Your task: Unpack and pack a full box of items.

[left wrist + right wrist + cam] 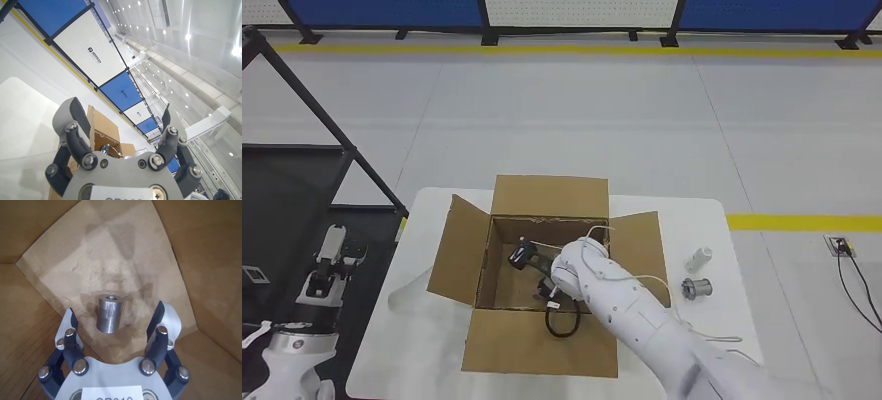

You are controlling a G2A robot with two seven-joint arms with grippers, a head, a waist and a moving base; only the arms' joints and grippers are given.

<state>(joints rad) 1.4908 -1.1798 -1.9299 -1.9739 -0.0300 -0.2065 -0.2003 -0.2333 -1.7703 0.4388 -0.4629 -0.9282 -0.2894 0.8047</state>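
Right now the right tool is down inside the open cardboard box, its two fingers spread wide apart and gripping nothing. A short metal cylinder with a hole bored through its end face lies on its side on the box's brown floor. In the right wrist view it appears in the gap between the fingers, and neither finger touches it. From the top view the box sits near the middle of the white worktop with all four flaps folded outward, and the right arm reaches into it from the near right side. On the worktop to the right of the box, well clear of its flap, lie a small white bottle-shaped item and, just nearer the robot, a round metal part; the two are close together but apart. The left tool is held off the worktop's left edge, pointing upward and away, with its fingers likewise spread apart and nothing between them. Past those fingers, the left wrist view shows the box's side and a stretch of the worktop.
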